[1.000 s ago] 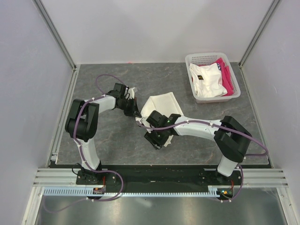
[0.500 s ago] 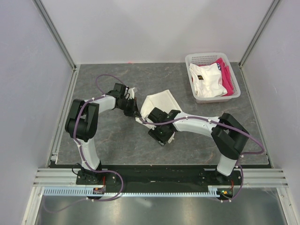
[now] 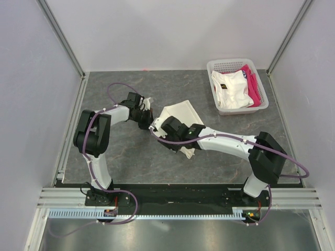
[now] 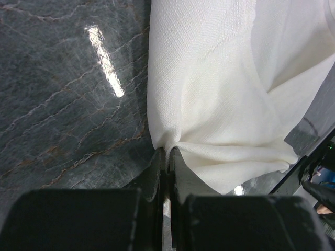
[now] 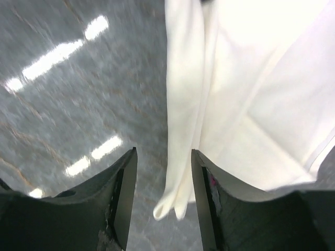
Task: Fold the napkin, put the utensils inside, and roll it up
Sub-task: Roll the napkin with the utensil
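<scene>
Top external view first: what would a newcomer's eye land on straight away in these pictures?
The cream napkin lies partly folded at the centre of the scene. The left gripper has its jaws shut on a pinch of the cloth's edge, while the right gripper has its jaws part open above the cloth. At the far right corner sits a white basket holding a white garment and a pink cloth.

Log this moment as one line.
step: folding | left gripper: shut on napkin | right gripper: part open, above napkin
</scene>
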Controlling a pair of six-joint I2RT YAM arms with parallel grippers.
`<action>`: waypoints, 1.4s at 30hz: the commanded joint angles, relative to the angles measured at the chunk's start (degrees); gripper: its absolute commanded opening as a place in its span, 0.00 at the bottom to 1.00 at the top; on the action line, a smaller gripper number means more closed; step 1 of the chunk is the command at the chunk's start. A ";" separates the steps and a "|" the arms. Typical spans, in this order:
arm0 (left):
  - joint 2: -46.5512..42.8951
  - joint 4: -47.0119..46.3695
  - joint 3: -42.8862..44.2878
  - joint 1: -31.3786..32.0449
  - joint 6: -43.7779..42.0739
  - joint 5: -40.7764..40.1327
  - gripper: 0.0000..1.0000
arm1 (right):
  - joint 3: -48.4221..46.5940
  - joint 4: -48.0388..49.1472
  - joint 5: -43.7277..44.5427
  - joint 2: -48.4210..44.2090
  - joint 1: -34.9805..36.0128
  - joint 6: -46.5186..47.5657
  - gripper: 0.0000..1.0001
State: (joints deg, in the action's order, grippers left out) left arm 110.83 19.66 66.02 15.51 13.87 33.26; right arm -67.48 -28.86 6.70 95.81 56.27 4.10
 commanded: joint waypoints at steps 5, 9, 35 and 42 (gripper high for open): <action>2.47 3.63 0.69 -0.13 -0.68 -2.93 0.02 | -2.04 12.60 5.07 5.52 2.88 6.71 0.52; 2.64 3.89 0.69 -0.13 -0.77 -2.93 0.02 | -3.18 13.13 7.18 8.51 3.05 8.82 0.52; 3.34 3.90 1.31 -0.13 -2.09 -1.70 0.02 | -4.40 11.91 1.93 15.54 -2.74 12.51 0.53; 3.70 3.63 1.66 -0.13 -1.74 -1.43 0.02 | -6.17 4.87 -3.00 18.45 -3.71 10.94 0.31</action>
State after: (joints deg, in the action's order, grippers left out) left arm 112.14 21.26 67.48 15.35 13.85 34.89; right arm -72.66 -18.39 7.35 111.50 53.12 16.14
